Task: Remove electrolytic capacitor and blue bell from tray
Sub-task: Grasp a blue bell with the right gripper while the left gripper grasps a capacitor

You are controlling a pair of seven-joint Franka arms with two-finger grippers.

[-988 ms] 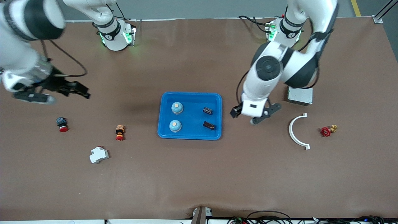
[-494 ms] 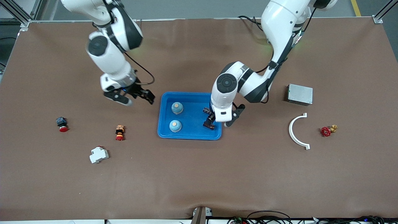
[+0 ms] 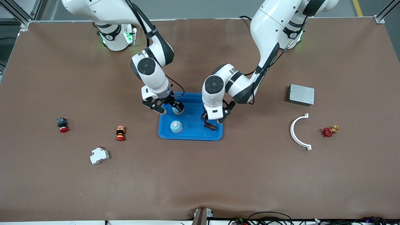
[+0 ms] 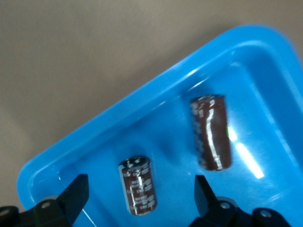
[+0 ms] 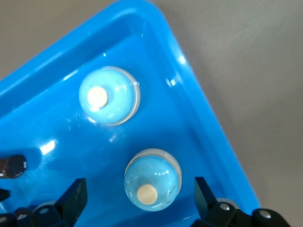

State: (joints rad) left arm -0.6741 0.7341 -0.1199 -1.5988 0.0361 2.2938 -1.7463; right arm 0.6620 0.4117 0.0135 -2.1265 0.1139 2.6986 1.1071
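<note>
A blue tray [image 3: 190, 136] at mid-table holds two light blue bells and two dark brown capacitors. My right gripper [image 3: 168, 106] is open over the farther bell [image 3: 178, 109]; in the right wrist view that bell [image 5: 152, 179] lies between the fingers [image 5: 75, 195] of my right gripper [image 5: 139, 201], untouched. The nearer bell [image 3: 176, 126] shows there too [image 5: 109, 96]. My left gripper [image 3: 215, 117] is open over the farther capacitor [image 4: 138, 192], which lies between its fingers [image 4: 202, 191] and is hidden in the front view. The nearer capacitor [image 3: 210, 126] lies beside it [image 4: 211, 132].
Toward the right arm's end lie two red-capped buttons [image 3: 62, 125] [image 3: 120, 132] and a white breaker [image 3: 99, 155]. Toward the left arm's end are a grey metal box [image 3: 301, 95], a white curved piece [image 3: 308, 147] and a red valve [image 3: 328, 131].
Both arms have swung in over the tray. The right gripper came from the right arm's end to the farther bell; the left gripper shifted onto the farther capacitor.
</note>
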